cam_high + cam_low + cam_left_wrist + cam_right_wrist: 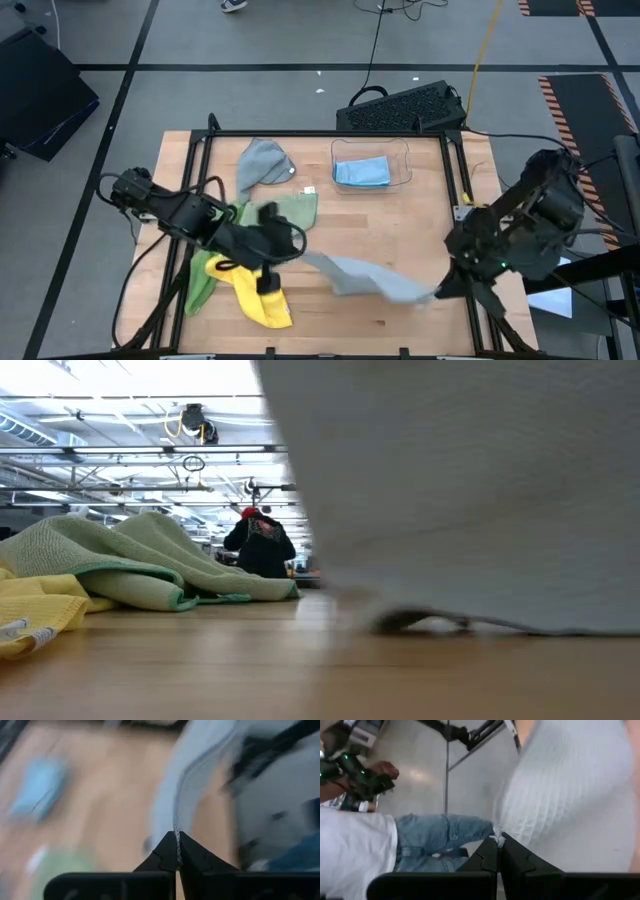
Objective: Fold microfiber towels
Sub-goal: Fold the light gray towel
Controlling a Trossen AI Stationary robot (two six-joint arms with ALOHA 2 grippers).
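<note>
Both fingers sets pinch waffle-weave grey towel [365, 277], stretched limp between left fingers [176, 851], right fingers [498, 841].

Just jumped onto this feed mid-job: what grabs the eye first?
A grey microfiber towel is stretched between both arms over the table's near right part, the left end effector and right end effector each shut on an edge. A heap of yellow cloth and sage green cloth lies at left.
</note>
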